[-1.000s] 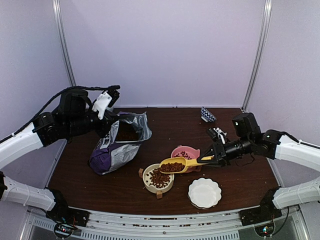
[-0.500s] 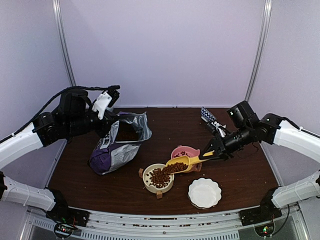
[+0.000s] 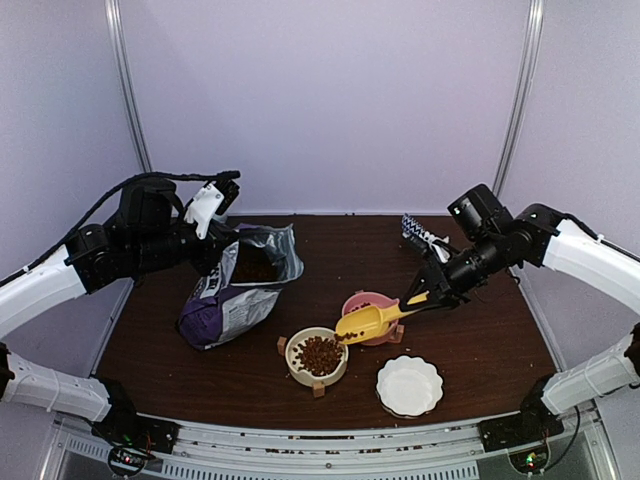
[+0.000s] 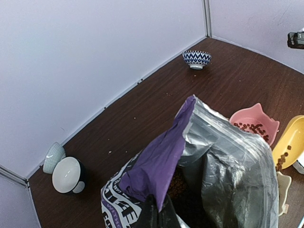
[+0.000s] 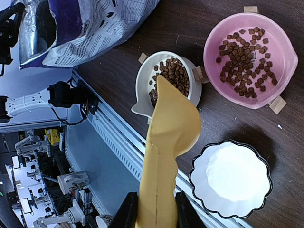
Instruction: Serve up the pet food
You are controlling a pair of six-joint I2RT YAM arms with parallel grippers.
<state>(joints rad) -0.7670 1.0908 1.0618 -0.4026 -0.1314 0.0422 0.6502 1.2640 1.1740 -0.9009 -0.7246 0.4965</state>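
Pet food (image 5: 173,76) sits mostly in the cream bowl (image 3: 298,368), with more in the pink bowl (image 5: 211,28) just beside it; a few last pellets cling near the lip of the tipped scoop.

Table (image 3: 170,365) – dark wood, walled at the back and sides, with a rail along the near edge. Purple bag (image 3: 225,310) stands back-left with its mouth open. The left gripper (image 4: 159,209) is clamped on the bag's top edge. The right gripper (image 5: 156,206) is closed around the handle of the yellow scoop (image 5: 173,123), whose mouth tilts down over the cream bowl's rim.

Risks:
- The scoop lip hangs near the rim on the pink-bowl side, so late pellets could drop into the gap between the bowls or bounce out onto the wood.
- Levelling or pulling the scoop back low could clip the pink bowl, which lies right under the handle.
- If the pinch on the bag slips, the bag probably slumps and spills toward the bowls.

Room:
- The cream bowl is close to the near edge, and the white scalloped dish (image 3: 409,385) sits near it on the right – tight there.
- Bare wood shows near-left and far-right by the small patterned bowl (image 3: 415,230).
- Straight up looks the safest way out.
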